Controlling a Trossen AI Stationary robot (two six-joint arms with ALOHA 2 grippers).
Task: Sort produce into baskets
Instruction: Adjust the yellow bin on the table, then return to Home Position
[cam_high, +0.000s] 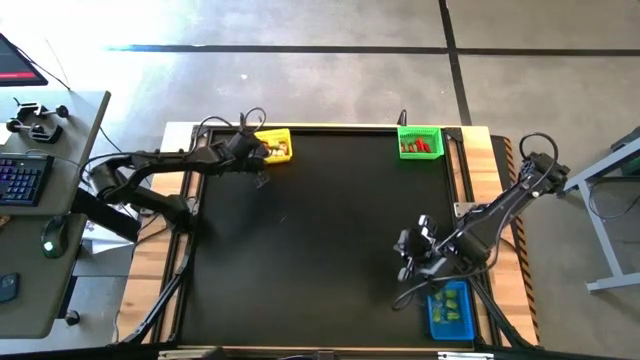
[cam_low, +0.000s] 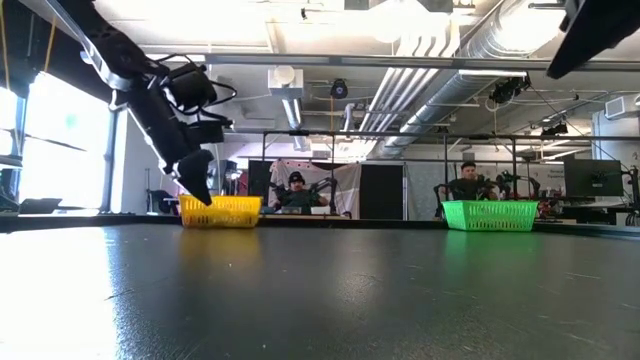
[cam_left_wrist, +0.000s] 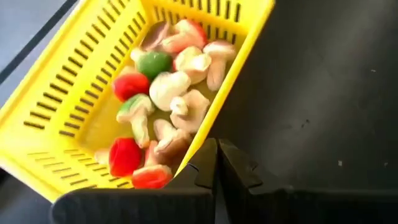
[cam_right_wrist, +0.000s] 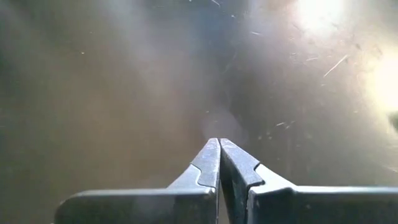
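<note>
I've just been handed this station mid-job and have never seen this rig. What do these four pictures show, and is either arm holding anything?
Two dark robot arms work over a black table top. One picture looks straight down, one looks level across the table, and two come from cameras on the wrists. The left gripper, fingers shut and empty, sits beside the yellow plastic mesh basket, which holds small red, green and cream toy vegetables. The right gripper, also shut and empty, hangs over bare table near the blue plastic mesh basket. A green plastic mesh basket stands at the far edge.
</note>
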